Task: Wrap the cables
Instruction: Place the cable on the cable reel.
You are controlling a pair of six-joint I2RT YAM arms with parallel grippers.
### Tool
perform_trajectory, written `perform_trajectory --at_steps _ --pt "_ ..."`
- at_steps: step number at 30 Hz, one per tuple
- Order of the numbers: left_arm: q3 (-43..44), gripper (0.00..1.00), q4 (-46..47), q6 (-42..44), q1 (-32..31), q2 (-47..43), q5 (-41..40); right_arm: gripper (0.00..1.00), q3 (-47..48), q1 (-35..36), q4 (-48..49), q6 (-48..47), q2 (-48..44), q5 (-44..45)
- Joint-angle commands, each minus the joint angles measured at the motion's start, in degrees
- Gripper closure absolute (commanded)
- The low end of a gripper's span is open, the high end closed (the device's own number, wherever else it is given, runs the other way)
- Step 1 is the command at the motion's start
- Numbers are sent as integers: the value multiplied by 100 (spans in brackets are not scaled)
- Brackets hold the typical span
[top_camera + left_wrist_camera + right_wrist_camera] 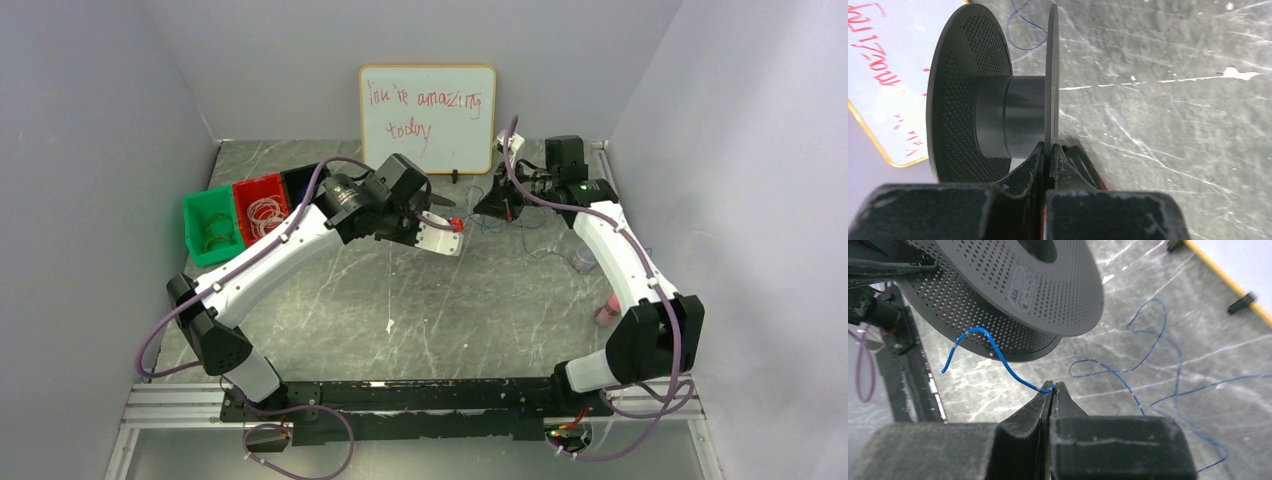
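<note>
A black perforated spool (993, 115) hangs above the table, and my left gripper (1049, 149) is shut on the rim of its thin flange. In the right wrist view the spool (1013, 295) hangs upper left. My right gripper (1052, 386) is shut on the thin blue cable (998, 355) close to its free end, which curls up just under the spool. The rest of the cable (1158, 340) lies in loose loops on the table. From above, the spool (492, 205) sits between the left gripper (465, 220) and the right gripper (512, 203), with the cable (545, 250) trailing right.
A whiteboard (428, 118) leans on the back wall just behind the spool. Green (210, 225) and red (262, 205) bins stand at the back left, with rings inside. A small pink object (607, 312) lies by the right arm. Grey walls close in three sides.
</note>
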Motion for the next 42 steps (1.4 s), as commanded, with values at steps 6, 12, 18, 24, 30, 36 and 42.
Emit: perform_trajectory --at_steps 6,12,18,24,30,36,42 --pt "-114 98 1314 153 -247 -320 -772 100 -774 56 1092 871 -618 752" --pt "51 97 1299 -206 -261 -249 -701 100 -1265 174 1675 800 -865 1133" --pt "387 97 1036 -535 -266 -96 -327 100 -1514 478 2096 706 -949 1652" --pt "498 98 919 -674 -276 -31 -79 100 -1608 796 2288 622 -1004 2170" --pt "604 98 824 -739 -298 31 14 100 -1631 916 2350 566 -996 2385" --pt "484 98 1120 -590 -317 34 -244 100 -1571 991 2110 383 -965 2161" --pt "417 98 1313 -357 -363 -3 -507 100 -1504 996 1665 145 -977 1800"
